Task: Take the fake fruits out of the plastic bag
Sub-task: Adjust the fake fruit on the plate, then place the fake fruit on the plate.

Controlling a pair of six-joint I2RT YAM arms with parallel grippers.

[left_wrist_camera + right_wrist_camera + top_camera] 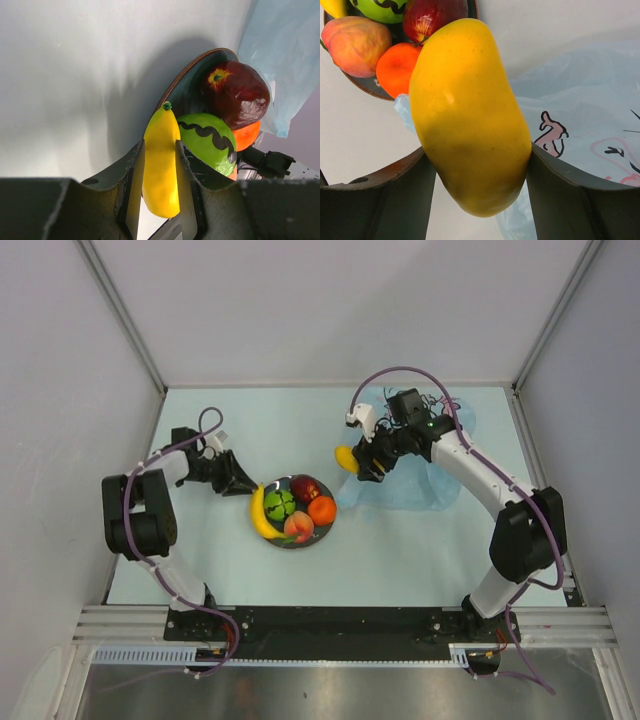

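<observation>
Final fruit under way: right tool [361,462] clenched on mango [470,115], hanging over bag [420,485] edge, near plate [297,546]. Banana [162,175], apple [235,92], orange [321,509], peach [355,42], green fruit [205,137] already on plate. Left tool [246,486] astride banana, grip impossible to tell. Next: swing mango over plate, release gently.

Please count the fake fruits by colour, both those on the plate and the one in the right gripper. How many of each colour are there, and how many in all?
Yellow: 2, the banana and the mango
Green: 1, the round fruit
Dark red: 1, the apple
Orange: 1, the orange
Peach-pink: 1, the peach
Total: 6
</observation>
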